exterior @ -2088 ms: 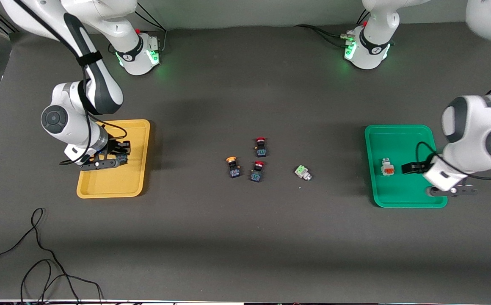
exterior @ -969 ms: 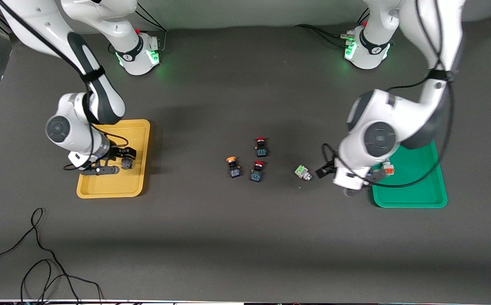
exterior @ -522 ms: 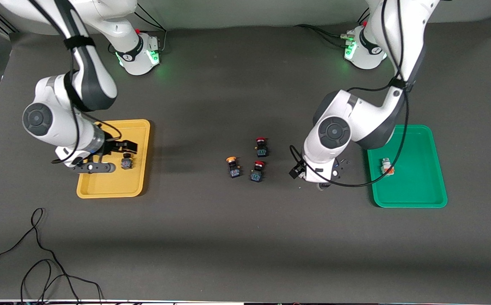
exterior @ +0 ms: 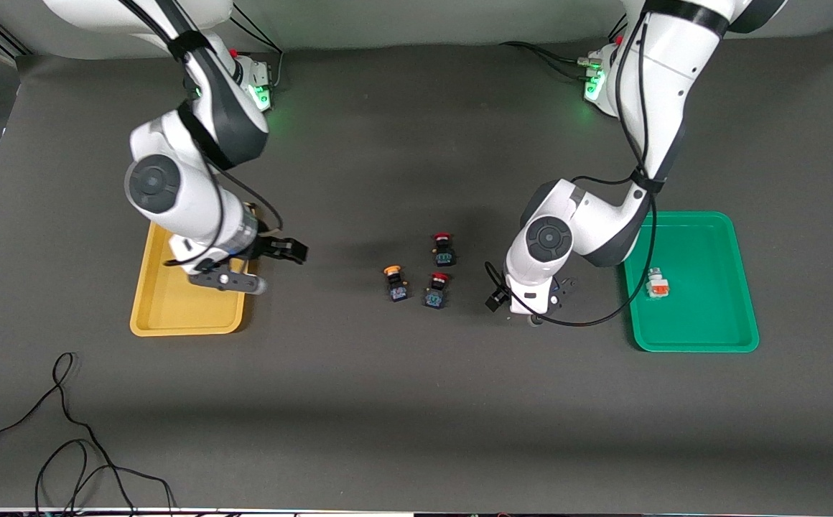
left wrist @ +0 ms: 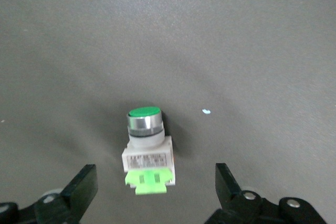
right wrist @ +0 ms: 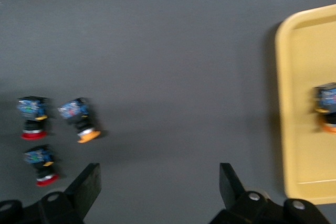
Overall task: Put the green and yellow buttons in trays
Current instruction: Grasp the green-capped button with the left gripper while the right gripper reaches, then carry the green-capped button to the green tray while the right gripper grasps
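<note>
**Left tool over the green button, right tool past the edge of the yellow tray**

My left tool [left wrist: 155, 192] hangs over the green-capped button [left wrist: 147, 150], its two fingers spread wide with the button between them and touching neither. In the left wrist view that button lies on its side on the bare counter [exterior: 416, 402]: green cap, silver collar, pale body and a green end block. In the front view my left arm's wrist covers it; the left tool [exterior: 531, 305] is low over the counter between the green tray [exterior: 704, 337] and the cluster of black-bodied buttons.

Inside the green tray lies the pale button with the orange-red face [exterior: 655, 283], toward the side of the tray that faces the middle of the counter.

My right tool [exterior: 258, 267] is past the edge of the yellow tray [exterior: 172, 316], on the side toward the middle of the counter. Its fingers are also spread wide and hold nothing. The right wrist view shows a black-bodied button with an orange cap [right wrist: 328, 108] lying in the yellow tray; my right arm hides it from the front camera.

Three black-bodied buttons sit on the counter in the middle. The yellow-orange-capped button [exterior: 394, 281] is toward the right arm's end of the group. The two red-capped buttons are just beside it: one red-capped button [exterior: 444, 248] farther from the front camera, the other red-capped button [exterior: 436, 289] nearer.
</note>
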Robot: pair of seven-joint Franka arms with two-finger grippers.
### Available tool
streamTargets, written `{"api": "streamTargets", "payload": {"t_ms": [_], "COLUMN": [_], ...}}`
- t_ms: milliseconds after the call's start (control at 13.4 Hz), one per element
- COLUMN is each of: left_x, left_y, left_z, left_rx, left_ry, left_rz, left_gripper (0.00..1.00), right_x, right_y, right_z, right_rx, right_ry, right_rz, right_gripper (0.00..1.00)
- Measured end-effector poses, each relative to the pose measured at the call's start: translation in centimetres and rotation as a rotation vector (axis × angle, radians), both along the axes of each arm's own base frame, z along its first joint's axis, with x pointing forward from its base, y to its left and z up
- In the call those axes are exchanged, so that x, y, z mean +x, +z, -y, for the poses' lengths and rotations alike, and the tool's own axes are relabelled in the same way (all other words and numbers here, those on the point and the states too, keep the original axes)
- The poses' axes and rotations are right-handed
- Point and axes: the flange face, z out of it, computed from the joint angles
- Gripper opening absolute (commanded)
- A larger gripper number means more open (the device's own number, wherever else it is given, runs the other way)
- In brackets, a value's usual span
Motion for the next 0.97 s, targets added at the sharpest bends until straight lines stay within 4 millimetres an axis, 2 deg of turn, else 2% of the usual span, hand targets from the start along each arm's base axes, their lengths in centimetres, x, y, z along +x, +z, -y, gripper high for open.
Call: {"api": "streamTargets", "payload": {"t_ms": [75, 224, 298, 373, 447, 746, 895, 969], "left_x": [-0.1, -0.1, 0.0, 0.0, 0.1, 0.4, 1.0, 1.5], "left_y": [-0.8, -1.6, -1.6, -1.5, -1.5, -1.1, 0.4, 2.1], "left_z": [0.0, -0.1, -0.2, -0.2, -0.3, -0.6, -1.1, -1.4], "left_rx": [0.002, 0.004, 0.008, 0.012, 0.016, 0.024, 0.039, 0.046], "left_ry": [0.0, -0.002, -0.006, -0.01, -0.013, -0.044, -0.099, -0.126], "left_rz": [0.001, 0.001, 0.004, 0.008, 0.01, 0.016, 0.005, 0.008], "left_gripper": [0.9, 0.6, 0.41, 0.26, 0.19, 0.15, 0.11, 0.09], "right_x": [0.3, 0.5, 0.3, 0.0, -0.5, -2.9, -3.6, -3.8], "right_y": [-0.6, -2.6, -3.9, -5.4, -7.1, -14.8, -17.0, -17.5], "right_z": [-1.5, -3.9, -5.0, -6.3, -7.7, -12.5, -14.3, -15.4], "right_rx": [0.017, 0.032, 0.015, -0.003, -0.02, -0.06, -0.052, -0.051], "right_ry": [0.002, 0.037, 0.079, 0.121, 0.148, 0.173, 0.172, 0.168], "right_rz": [0.005, 0.025, 0.04, 0.054, 0.067, 0.096, 0.097, 0.104], "right_gripper": [1.0, 1.0, 1.0, 1.0, 1.0, 1.0, 1.0, 1.0]}}
